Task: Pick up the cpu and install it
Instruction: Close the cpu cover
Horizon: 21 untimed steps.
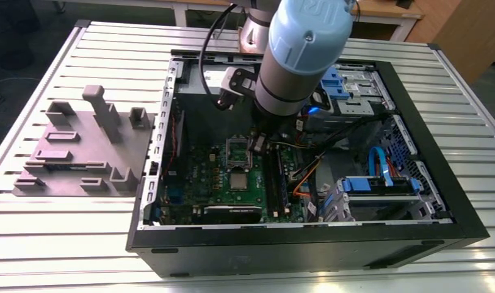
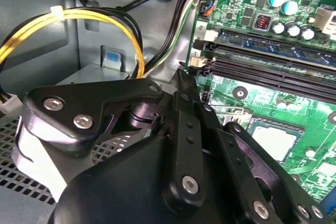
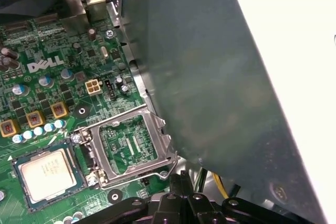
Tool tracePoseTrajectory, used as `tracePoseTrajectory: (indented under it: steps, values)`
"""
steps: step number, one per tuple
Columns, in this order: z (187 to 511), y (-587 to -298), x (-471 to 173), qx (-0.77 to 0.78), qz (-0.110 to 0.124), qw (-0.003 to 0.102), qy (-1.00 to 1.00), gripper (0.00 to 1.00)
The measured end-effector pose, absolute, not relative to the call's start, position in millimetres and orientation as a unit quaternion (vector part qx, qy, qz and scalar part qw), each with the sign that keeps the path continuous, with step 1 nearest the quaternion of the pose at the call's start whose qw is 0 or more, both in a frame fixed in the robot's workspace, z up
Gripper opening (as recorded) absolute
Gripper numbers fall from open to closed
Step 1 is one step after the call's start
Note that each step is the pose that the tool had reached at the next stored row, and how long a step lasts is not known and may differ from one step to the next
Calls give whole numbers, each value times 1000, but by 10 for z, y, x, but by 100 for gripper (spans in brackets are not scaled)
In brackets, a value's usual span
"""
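Observation:
The cpu [image 3: 46, 173], a flat square chip with a pale silver top, lies in its socket on the green motherboard [image 3: 47, 40]; it also shows as the cpu [image 1: 239, 180] in the exterior view and partly as the cpu [image 2: 274, 142] behind the gripper's links. Beside it the silver socket frame [image 3: 128, 145] stands swung open, off the chip. My gripper [image 3: 181, 181] sits just off that frame's outer edge, apart from the cpu. Its black fingers are pressed together with nothing between them. In the exterior view the gripper [image 1: 259, 145] hangs low inside the open computer case [image 1: 442, 201].
A grey metal wall [image 3: 210, 77] rises close beside the gripper. Yellow cables [image 2: 79, 17] loop nearby, and black memory slots [image 2: 273, 61] run alongside the socket. Blue drive cages [image 1: 378, 183] fill the case's right side in the exterior view. A grey fixture block [image 1: 76, 146] stands on the slatted table [image 1: 35, 244].

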<state>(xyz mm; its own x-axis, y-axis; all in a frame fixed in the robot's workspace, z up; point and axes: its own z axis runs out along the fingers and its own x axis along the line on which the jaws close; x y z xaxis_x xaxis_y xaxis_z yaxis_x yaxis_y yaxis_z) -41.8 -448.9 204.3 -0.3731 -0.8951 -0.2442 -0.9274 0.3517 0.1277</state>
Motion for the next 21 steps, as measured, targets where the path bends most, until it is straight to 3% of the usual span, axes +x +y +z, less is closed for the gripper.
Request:
tracePoseTrajectory:
  steps: [16, 21]
  values:
    - [1998, -4463, -446, -556, 123, 66, 820, 10]
    - [2019, -4462, -454, -554, 122, 60, 822, 10]
